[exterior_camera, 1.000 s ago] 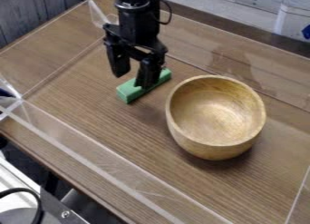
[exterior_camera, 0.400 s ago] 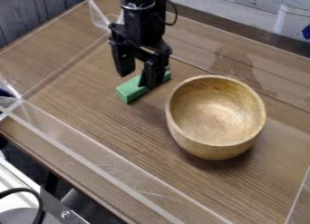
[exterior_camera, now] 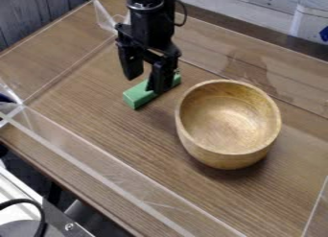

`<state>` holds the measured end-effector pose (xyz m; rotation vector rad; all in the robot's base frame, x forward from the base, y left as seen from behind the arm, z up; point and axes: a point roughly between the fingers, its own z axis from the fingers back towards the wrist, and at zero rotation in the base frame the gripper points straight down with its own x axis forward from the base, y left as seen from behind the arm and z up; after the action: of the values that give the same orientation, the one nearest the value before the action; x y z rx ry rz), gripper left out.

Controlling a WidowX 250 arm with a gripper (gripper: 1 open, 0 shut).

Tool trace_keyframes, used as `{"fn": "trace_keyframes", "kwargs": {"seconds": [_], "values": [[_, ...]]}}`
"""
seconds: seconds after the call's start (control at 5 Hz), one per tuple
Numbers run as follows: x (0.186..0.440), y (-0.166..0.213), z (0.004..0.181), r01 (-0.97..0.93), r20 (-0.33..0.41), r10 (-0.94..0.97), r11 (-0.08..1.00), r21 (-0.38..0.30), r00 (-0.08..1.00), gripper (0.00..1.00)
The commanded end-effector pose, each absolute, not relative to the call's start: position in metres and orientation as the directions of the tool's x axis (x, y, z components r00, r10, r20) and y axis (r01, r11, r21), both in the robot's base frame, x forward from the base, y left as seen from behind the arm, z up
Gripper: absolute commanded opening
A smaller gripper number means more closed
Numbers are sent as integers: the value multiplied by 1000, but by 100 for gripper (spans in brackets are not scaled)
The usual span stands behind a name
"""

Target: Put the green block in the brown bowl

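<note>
A small bright green block (exterior_camera: 138, 95) lies flat on the wooden table, just left of the brown bowl (exterior_camera: 228, 123). The bowl is round, light wood, with a thick rim and an empty hollow. My black gripper (exterior_camera: 146, 74) points straight down over the far end of the block, its two fingers open and straddling it. The near end of the block shows in front of the fingers; the far end shows just right of them. I cannot tell whether the fingertips touch the table.
The wood-grain table (exterior_camera: 90, 135) is fenced by low clear plastic walls (exterior_camera: 77, 150) along its front and left edges. A white object (exterior_camera: 308, 20) stands at the far right corner. Cables and dark gear (exterior_camera: 26, 217) sit below the front edge.
The gripper shifted slightly right and toward the block between the oldest frame and half a second ago, and has held still since. Block and bowl have not moved.
</note>
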<state>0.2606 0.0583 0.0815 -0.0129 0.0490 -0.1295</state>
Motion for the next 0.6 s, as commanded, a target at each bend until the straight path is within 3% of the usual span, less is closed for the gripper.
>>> {"fn": "trace_keyframes", "kwargs": {"seconds": [0.0,0.4], "values": [[268,63,93,124,2,-124,992,-1,992,100],[268,65,91,121,1,-121,993,-3,993,100]]}}
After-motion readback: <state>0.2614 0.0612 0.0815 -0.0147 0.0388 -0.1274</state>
